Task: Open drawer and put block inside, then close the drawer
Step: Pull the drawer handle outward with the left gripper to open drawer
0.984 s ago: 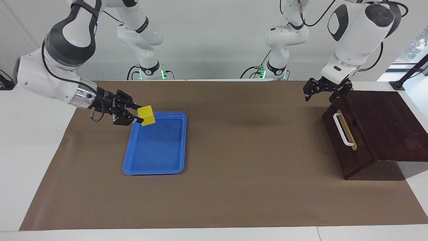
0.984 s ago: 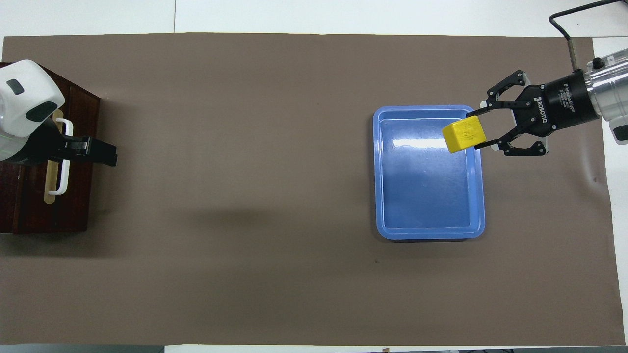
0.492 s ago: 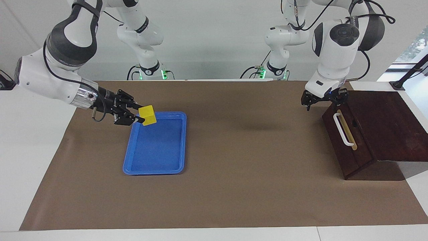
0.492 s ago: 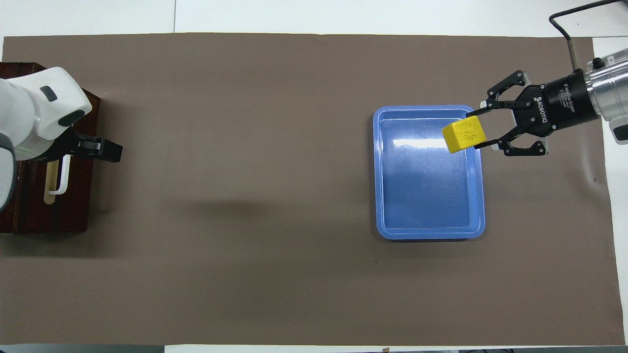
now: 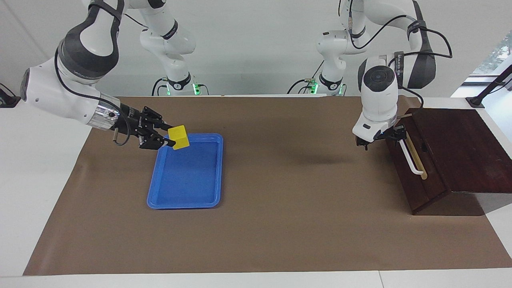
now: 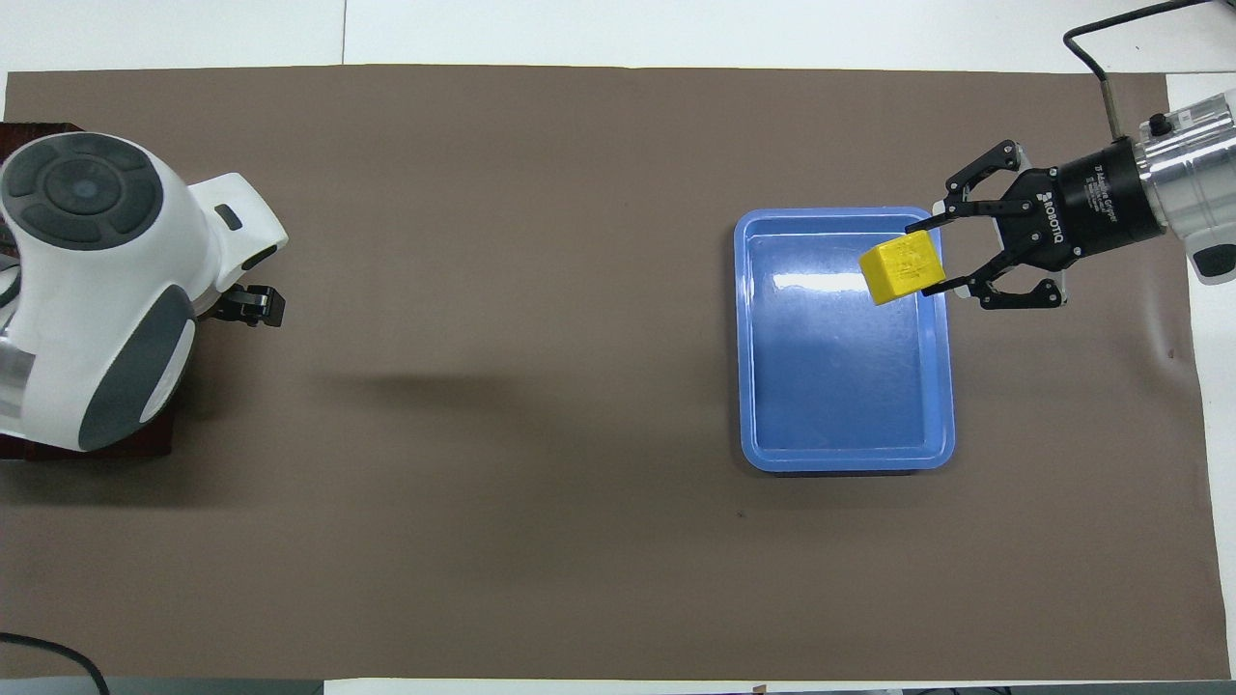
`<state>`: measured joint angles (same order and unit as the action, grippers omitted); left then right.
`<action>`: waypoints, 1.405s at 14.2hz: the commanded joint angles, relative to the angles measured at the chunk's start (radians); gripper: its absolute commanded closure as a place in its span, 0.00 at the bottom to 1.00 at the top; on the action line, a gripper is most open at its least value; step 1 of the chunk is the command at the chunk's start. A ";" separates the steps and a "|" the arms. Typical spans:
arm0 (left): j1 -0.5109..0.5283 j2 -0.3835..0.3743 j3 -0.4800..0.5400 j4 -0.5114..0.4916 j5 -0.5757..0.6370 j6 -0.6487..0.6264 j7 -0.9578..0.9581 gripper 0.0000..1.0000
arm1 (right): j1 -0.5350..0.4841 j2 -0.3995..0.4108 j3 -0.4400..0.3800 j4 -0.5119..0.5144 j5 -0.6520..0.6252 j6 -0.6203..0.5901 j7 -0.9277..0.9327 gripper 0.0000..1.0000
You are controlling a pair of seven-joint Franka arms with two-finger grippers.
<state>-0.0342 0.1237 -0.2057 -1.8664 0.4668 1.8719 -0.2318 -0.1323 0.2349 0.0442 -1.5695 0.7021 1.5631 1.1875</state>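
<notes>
- We're holding the block (image 5: 179,137) clamped in the right gripper (image 5: 165,137), upper left of the facing view, over the blue tray (image 5: 216,172).
- Left gripper (image 5: 379,138) spread apart at the drawer (image 5: 416,172) handle (image 5: 411,157), right of frame — drawer not yet opened; opening, placing and closing all left.

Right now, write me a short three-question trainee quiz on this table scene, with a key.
1. True or false: the drawer is already pulled open.
2. Which gripper holds the block? A) left gripper B) right gripper C) neither
3. Fill in: the held block hangs over a corner of the blue ____.

Key:
1. False. Its front sits flush in the wooden box, and the left gripper is open beside the white handle, not gripping it.
2. B. The right gripper is shut on the block.
3. Tray.
</notes>
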 commanded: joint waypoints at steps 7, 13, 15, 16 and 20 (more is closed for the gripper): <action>0.109 -0.003 0.006 -0.122 0.049 0.191 -0.027 0.00 | -0.009 -0.013 0.000 -0.007 -0.012 0.009 0.015 1.00; 0.142 0.036 0.006 -0.146 0.095 0.256 -0.027 0.00 | -0.004 -0.013 0.000 -0.007 -0.012 0.012 0.015 1.00; 0.151 0.042 0.006 -0.151 0.096 0.276 -0.027 0.00 | -0.004 -0.013 0.000 -0.007 -0.013 0.012 0.014 1.00; 0.158 0.042 0.005 -0.160 0.096 0.291 -0.027 0.00 | -0.006 -0.013 -0.001 -0.007 -0.012 0.012 0.014 1.00; 0.140 0.043 0.000 -0.171 0.096 0.309 -0.023 0.00 | -0.006 -0.013 0.000 -0.007 -0.012 0.014 0.014 1.00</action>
<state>0.1142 0.1689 -0.1941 -2.0104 0.5486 2.1467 -0.2406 -0.1357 0.2349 0.0410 -1.5695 0.7007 1.5659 1.1875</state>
